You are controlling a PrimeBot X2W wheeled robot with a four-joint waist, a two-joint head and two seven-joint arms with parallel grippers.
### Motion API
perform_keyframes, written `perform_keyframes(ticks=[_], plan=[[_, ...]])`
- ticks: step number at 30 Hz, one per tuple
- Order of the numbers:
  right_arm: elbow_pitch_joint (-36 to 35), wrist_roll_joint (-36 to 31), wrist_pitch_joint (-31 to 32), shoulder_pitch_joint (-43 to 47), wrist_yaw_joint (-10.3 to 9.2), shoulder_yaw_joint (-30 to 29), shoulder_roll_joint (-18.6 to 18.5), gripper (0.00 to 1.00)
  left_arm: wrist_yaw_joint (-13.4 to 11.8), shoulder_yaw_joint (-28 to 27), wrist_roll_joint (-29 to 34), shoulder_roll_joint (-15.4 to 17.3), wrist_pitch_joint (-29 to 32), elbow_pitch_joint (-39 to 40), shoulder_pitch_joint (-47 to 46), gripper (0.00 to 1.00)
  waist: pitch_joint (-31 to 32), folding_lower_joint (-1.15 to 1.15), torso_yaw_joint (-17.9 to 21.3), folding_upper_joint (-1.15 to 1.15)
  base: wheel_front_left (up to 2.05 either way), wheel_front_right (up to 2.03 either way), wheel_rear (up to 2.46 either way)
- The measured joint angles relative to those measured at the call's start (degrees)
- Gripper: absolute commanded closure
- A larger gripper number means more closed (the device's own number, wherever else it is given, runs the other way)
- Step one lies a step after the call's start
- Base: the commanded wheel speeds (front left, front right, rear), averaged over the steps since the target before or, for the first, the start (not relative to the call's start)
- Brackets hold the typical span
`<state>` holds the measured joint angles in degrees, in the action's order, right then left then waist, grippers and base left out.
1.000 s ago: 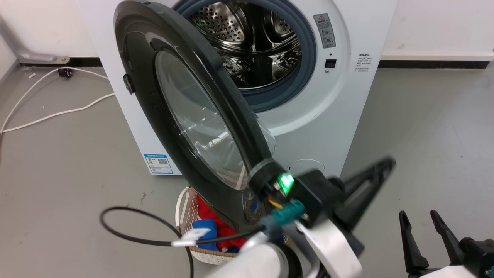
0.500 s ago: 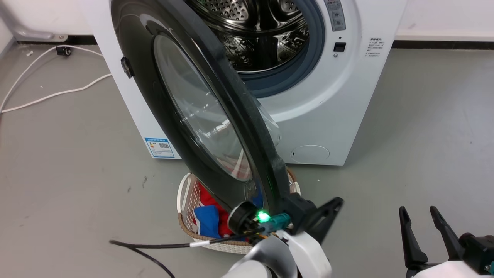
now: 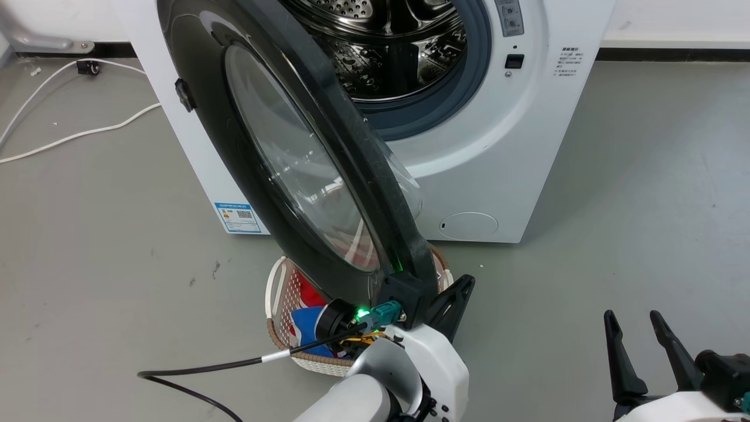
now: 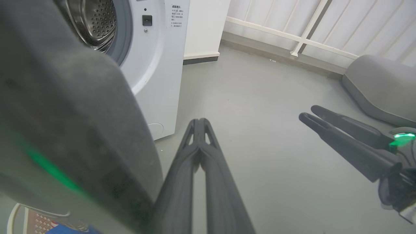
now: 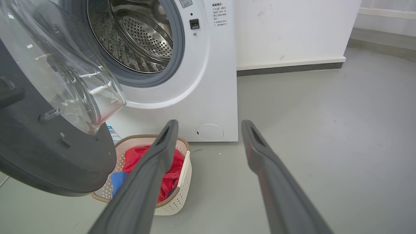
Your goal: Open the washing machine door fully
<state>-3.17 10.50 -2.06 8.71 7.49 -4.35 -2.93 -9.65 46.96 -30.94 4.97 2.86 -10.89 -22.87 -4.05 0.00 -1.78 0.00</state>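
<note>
Washing machine door [image 3: 281, 158], top out of frame, basket [image 3: 270, 305] half behind it.

The washing machine door [image 3: 275, 152] is jutting out at the washing machine's [image 3: 504, 176] nine o'clock. A basket [image 3: 271, 305] is sitting beneath its rim, the left gripper [image 3: 463, 285] lying at the basket's three o'clock.
</note>
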Motion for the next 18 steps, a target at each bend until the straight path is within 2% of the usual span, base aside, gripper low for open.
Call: perform_keyframes(ticks=[10,18], plan=[[0.92,0.13,-0.19,-0.54,0.0,-0.77,0.0,0.0,-0.55,-0.78,-0.92,0.4,-1.56,0.88,0.6,1.0,-0.11,0.0,-0.92,0.0,0.0,0.0,0.0],[0.92,-0.33,0.18,-0.57,0.0,-1.66,0.0,0.0,-1.2,-0.38,-0.48,1.66,-2.55,4.54,2.3,1.0,-0.49,0.0,-3.23,0.0,0.0,0.0,0.0]])
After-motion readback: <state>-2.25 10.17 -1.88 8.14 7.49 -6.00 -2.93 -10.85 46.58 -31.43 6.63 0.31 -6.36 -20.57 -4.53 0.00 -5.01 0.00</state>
